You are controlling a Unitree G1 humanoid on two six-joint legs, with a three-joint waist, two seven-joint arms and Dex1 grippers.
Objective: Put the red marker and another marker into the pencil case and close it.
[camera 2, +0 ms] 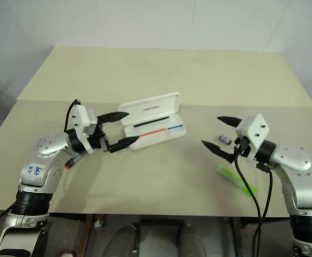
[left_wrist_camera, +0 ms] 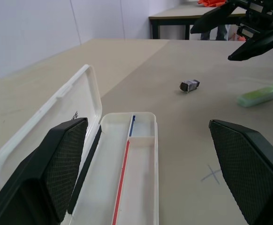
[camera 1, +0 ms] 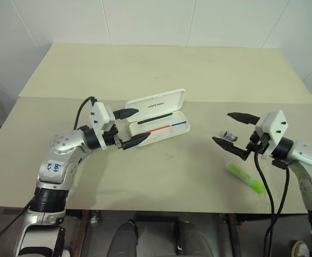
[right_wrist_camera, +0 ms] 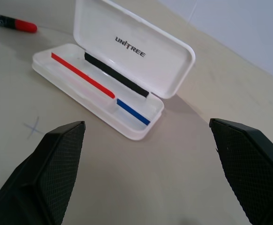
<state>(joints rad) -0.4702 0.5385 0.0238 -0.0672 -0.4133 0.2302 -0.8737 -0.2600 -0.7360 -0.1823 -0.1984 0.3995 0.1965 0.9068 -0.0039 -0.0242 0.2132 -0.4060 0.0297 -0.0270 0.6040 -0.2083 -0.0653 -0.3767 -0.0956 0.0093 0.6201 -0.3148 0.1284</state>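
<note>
Meanwhile, both end effectors are seen spread wide and empty above the bench (camera 1: 161,69). The left end effector (camera 1: 132,127) is held level just beside the near-left end of the pencil case (camera 1: 161,119), its fingers apart and nothing gripped between them. The right end effector (camera 1: 236,134) is likewise parted, poised over bare bench, with the lime-green marker (camera 1: 244,178) lying just beneath and beside it, untouched.

The pencil case is shown open, its lid (right_wrist_camera: 136,44) tipped back on the hinge. Inside the tray, a red strip, a blue strip and a black bar can be made out; whether these are fittings of the case cannot be told, but no marker is seen in it. The red marker (right_wrist_camera: 12,23) is seen lying on the bench on the left arm's side, beyond the case as viewed from the right wrist, well apart from the green one. A small dark-and-silver object (left_wrist_camera: 189,85) rests on the bench between the case and the right end effector.

By this evidence, only the opening of the case is done. Both markers remain to be picked up and placed, and the lid remains to be shut.
</note>
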